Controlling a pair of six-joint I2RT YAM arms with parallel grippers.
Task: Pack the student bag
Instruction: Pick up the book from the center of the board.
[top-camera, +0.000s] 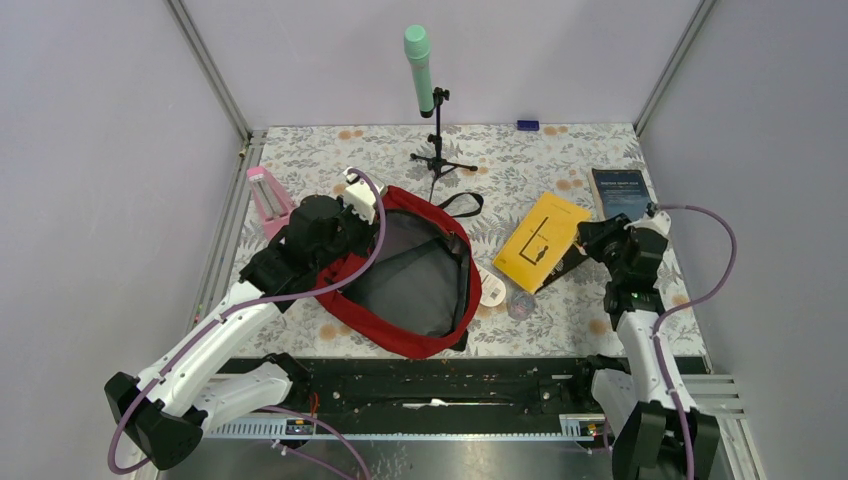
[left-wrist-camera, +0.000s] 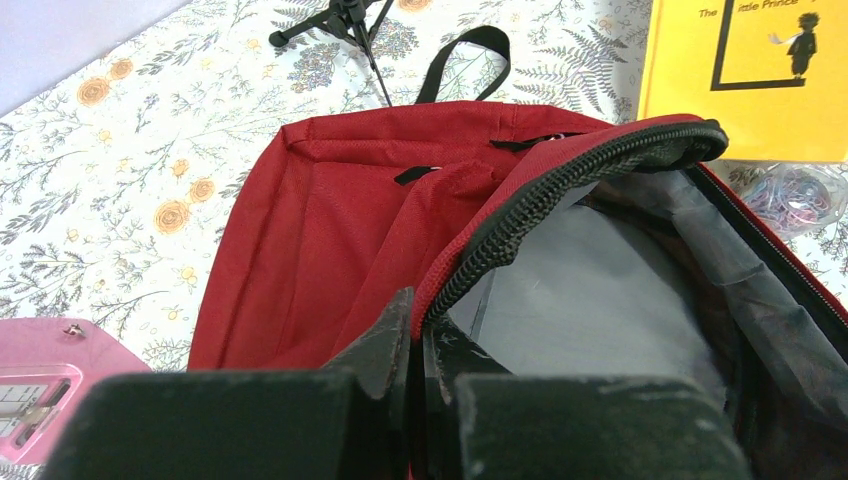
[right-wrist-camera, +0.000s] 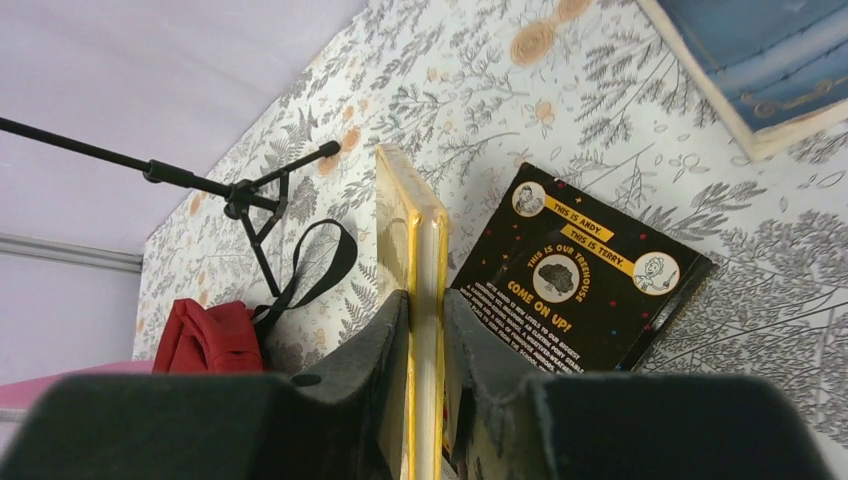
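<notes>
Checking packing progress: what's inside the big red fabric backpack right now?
Inside the large red fabric backpack, only dark grey lining shows; no packed item is visible. The left pincer, shut on the black zipper rim, covers part of the interior.

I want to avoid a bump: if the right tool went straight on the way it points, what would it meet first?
Probably only tablecloth: the right tool, clamped on the yellow book, points along it, passing beside the stand's legs. Depth is unclear.
</notes>
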